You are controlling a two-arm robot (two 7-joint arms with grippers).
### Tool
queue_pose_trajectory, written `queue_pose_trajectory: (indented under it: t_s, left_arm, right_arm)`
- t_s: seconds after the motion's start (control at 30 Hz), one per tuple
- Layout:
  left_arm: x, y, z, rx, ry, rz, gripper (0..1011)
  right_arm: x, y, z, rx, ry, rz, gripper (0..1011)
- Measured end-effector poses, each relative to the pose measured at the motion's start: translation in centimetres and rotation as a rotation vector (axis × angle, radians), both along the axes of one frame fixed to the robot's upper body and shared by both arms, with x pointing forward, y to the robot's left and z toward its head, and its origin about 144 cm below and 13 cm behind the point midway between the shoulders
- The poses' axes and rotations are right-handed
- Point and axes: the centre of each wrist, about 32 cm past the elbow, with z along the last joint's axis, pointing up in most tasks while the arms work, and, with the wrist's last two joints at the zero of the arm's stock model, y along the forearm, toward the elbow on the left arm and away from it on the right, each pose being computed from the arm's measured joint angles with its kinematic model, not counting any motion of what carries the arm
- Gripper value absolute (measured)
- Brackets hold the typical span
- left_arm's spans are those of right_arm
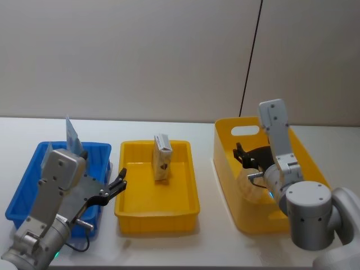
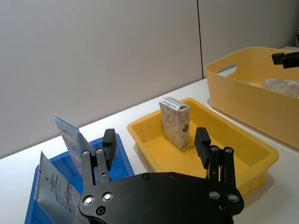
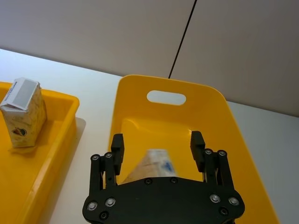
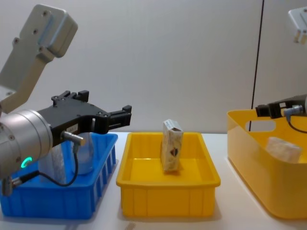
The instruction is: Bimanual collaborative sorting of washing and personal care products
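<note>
Head view first. The left gripper (image 1: pixel 112 190) hangs over the near right corner of the blue slatted plastic bin (image 1: pixel 22 194), jaws apart, nothing in them. A pale blue-white soft squeeze tube (image 1: pixel 72 135) sticks up at the bin's far end. The small white-beige printed carton (image 1: pixel 162 158) stands upright in the shallow yellow plastic tray (image 1: pixel 157 216), mid-bench. The right gripper (image 1: pixel 243 154) sits over the tall yellow plastic bin with a handle slot (image 1: pixel 225 169).

Left wrist view: jaws spread wide and empty, the carton framed between them but well beyond. Two tubes lean in the blue bin just beside one finger.

Right wrist view: jaws also wide and empty, with a pale pack (image 3: pixel 154 163), just let go, dropping into the tall bin below them.

Chest view: the left gripper points toward the tray, above the blue bin's rim. The right one sits at about rim height of the tall bin.

My worries:
- The carton is tall and narrow, so I reckon a glancing finger tips it over before the jaws close.
- The leaning tubes could get nudged flat if the left arm swings sideways.
- On the right, going down off-centre could catch a finger on the bin wall.

Hard to make out: the pale pack is blurred and half covered by the gripper body, so I can't tell if it's a tube or a carton. The chest view cuts off most of the right gripper at its edge.
</note>
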Motion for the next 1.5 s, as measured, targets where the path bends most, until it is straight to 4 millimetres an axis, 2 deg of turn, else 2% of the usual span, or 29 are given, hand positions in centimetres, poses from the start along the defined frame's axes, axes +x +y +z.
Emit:
queue_pose_trajectory:
  t_s: [0.03, 0.07, 0.23, 0.8, 1.5]
  left_arm:
    - [0.0, 0.0, 0.0, 0.000, 0.000, 0.000, 1001]
    - [0.0, 0.0, 0.0, 0.000, 0.000, 0.000, 1001]
    - [0.0, 0.0, 0.0, 0.000, 0.000, 0.000, 1001]
    - [-0.1, 0.3, 0.2, 0.013, -0.010, 0.034, 1001]
    - [0.1, 2.6, 0.1, 0.016, -0.014, 0.225, 1001]
  right_arm:
    - [0.0, 0.0, 0.0, -0.002, -0.002, 0.004, 877]
    - [0.0, 0.1, 0.0, -0.002, -0.003, 0.006, 877]
    - [-0.4, 0.4, 0.1, -0.009, -0.022, 0.026, 1004]
    - [-1.0, 0.9, 0.3, -0.019, -0.052, 0.059, 1004]
    - [-1.2, 1.0, 0.4, -0.022, -0.062, 0.068, 1004]
